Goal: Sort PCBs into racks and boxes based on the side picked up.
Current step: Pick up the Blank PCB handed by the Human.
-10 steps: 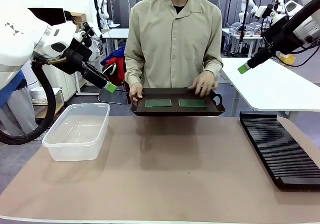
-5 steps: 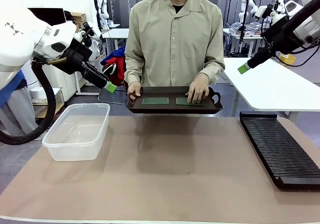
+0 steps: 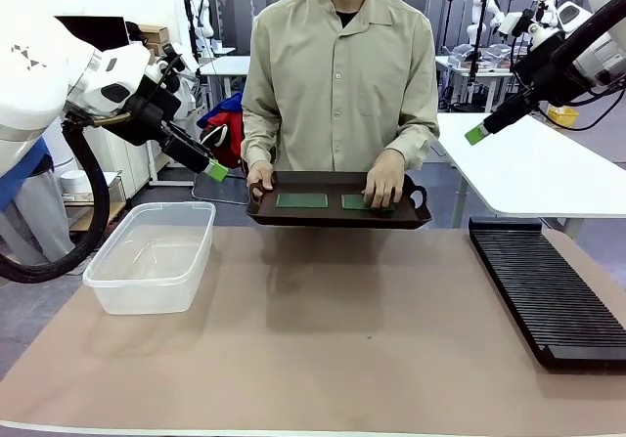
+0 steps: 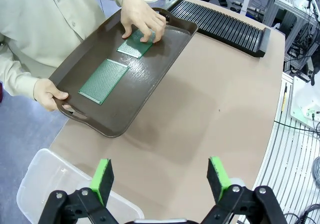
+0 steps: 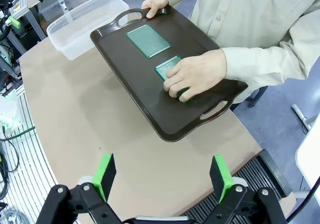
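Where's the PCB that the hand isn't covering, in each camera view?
Front: PCB in the tray's left half.
Left wrist: upper left, below-left of the hand.
Right wrist: top centre, up-left of the hand.
Shared landmark: the hand on the other PCB.

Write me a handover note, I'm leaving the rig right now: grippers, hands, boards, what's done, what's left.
Left gripper and right gripper: both open, empty, held high.
Person: one hand grips the tray by a handle at the table's far edge; the other hand rests on one board.
The second board lies bare beside it on the tray.
Tub on the robot's left, rack on its right: no boards in either.
Done: nothing sorted. Left: both boards.
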Controlling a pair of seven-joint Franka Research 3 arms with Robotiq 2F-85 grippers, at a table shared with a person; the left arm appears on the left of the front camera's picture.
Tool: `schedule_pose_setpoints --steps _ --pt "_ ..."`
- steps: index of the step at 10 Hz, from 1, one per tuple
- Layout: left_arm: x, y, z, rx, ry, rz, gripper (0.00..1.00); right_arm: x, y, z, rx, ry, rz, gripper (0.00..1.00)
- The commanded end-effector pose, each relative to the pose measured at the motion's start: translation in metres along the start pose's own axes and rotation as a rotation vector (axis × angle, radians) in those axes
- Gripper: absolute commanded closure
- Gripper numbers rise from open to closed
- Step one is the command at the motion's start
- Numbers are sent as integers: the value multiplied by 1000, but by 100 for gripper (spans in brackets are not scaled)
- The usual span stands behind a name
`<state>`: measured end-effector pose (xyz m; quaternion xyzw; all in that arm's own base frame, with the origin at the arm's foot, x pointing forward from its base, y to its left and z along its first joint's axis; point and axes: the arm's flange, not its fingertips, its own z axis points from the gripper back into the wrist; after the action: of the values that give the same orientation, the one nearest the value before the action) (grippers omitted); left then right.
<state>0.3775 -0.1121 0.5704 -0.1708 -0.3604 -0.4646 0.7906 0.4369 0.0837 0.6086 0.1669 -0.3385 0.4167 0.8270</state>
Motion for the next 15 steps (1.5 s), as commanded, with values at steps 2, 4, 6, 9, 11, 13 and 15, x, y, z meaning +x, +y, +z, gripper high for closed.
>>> schedule_pose_setpoints --steps 2,4,6,9,11,13,15 --pt "-1 0 0 -5 3 -5 0 0 -1 2 12 2 -3 0" --pt "-1 0 0 -5 3 -5 0 0 -1 2 12 2 -3 0" --pt "-1 0 0 -5 3 -5 0 0 -1 2 12 2 -3 0" --pt "-1 0 0 -5 3 -5 0 0 -1 2 12 2 -3 0" --pt "-1 0 0 -5 3 -5 0 0 -1 2 12 2 -3 0" --pt "-1 0 0 -5 3 -5 0 0 -1 2 12 2 -3 0" --pt "-1 0 0 -5 3 -5 0 0 -1 2 12 2 -3 0"
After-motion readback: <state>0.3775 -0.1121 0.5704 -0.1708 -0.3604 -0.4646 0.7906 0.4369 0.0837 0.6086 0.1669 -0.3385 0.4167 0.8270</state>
